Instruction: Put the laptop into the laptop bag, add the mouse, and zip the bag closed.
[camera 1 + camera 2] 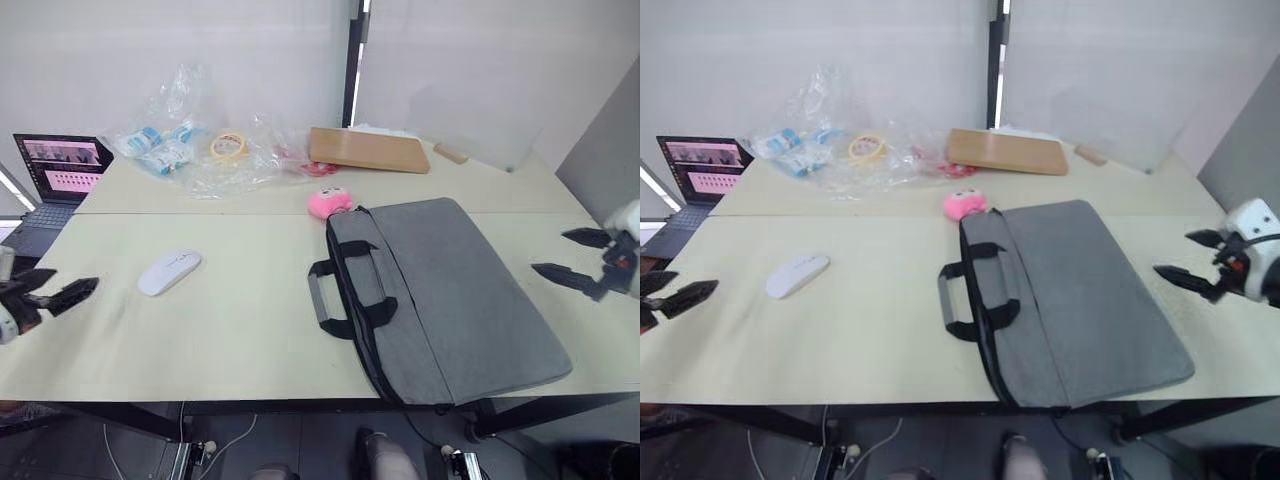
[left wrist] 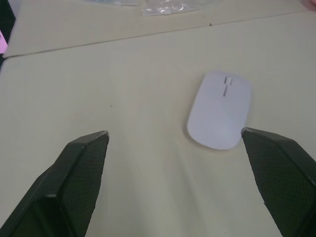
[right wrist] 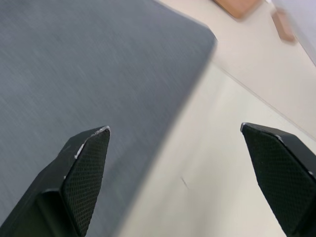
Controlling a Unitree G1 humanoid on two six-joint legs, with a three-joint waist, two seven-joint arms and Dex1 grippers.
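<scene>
While both hands gape wide, the mouse [image 2: 220,110] seemingly bears no writing.

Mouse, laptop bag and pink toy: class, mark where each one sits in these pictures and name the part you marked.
mouse [image 1: 169,271]: left eye view, middle of its white top shell.
laptop bag [image 1: 470,290]: left eye view, centre of the grey fabric panel.
pink toy [image 1: 329,202]: left eye view, middle of its round body.

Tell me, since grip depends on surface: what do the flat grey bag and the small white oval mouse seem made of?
The flat grey laptop bag looks like woven fabric, matte, with black strap handles. The small white oval mouse looks like smooth plastic with a faint sheen, probably slippery.
</scene>
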